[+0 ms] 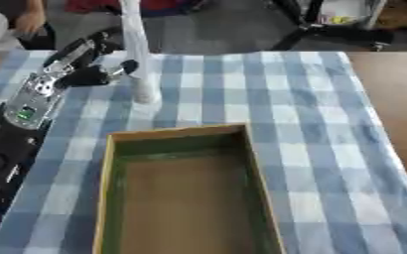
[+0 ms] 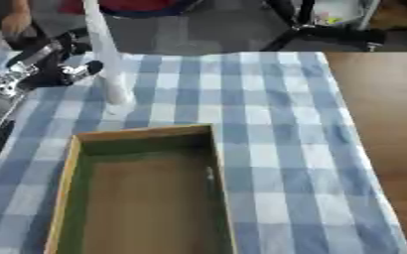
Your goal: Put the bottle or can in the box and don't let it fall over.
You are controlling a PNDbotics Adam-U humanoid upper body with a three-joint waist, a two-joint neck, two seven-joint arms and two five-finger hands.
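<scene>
A tall, slim white bottle (image 1: 139, 59) stands upright on the blue-and-white checked cloth, beyond the box's far left corner. Its top runs out of the picture. My left hand (image 1: 92, 75) comes in from the left at mid-height of the bottle. The thumb and fingers are wide open beside the bottle, so the hand is not shut on it. The box (image 1: 108, 198) is a long wooden tray with green inner walls and a bare brown floor, in the lower middle, with nothing in it. My right hand shows in neither view.
My left forearm (image 1: 33, 99), silver and black, lies along the table's left edge. Bare brown tabletop (image 1: 398, 109) shows to the right of the cloth. A person and dark stand legs (image 1: 328, 30) are beyond the far edge.
</scene>
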